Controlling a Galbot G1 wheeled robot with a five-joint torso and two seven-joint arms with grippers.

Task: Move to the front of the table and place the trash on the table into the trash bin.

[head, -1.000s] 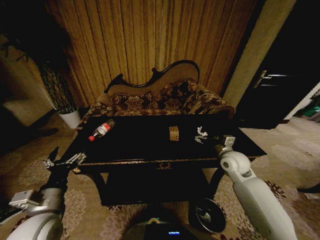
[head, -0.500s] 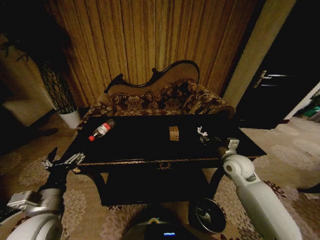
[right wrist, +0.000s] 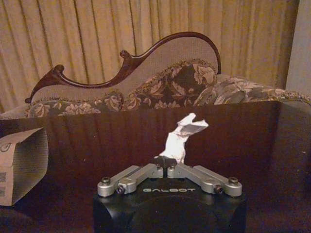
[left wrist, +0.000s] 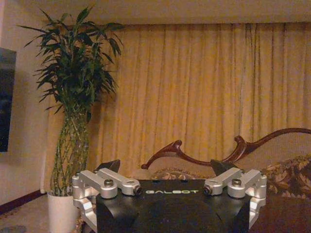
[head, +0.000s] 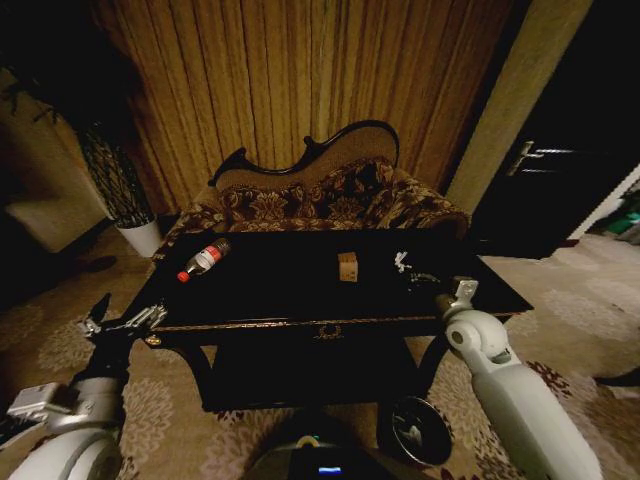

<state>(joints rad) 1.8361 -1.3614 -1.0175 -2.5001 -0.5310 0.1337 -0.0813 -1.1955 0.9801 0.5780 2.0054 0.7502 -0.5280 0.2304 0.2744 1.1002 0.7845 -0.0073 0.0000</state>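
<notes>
Right gripper closes on the wrapper

The right gripper (right wrist: 165, 164) has barely moved over the table (head: 290, 285) since a second ago, and its jaws now pinch the base of the crumpled white wrapper (right wrist: 182, 137), which has shifted back and stands upright between them.

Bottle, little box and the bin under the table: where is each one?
bottle (head: 204, 259), head view, on its red label.
box (head: 347, 266), head view, on its front face.
bin (head: 420, 432), head view, on its shiny inside wall.
</notes>
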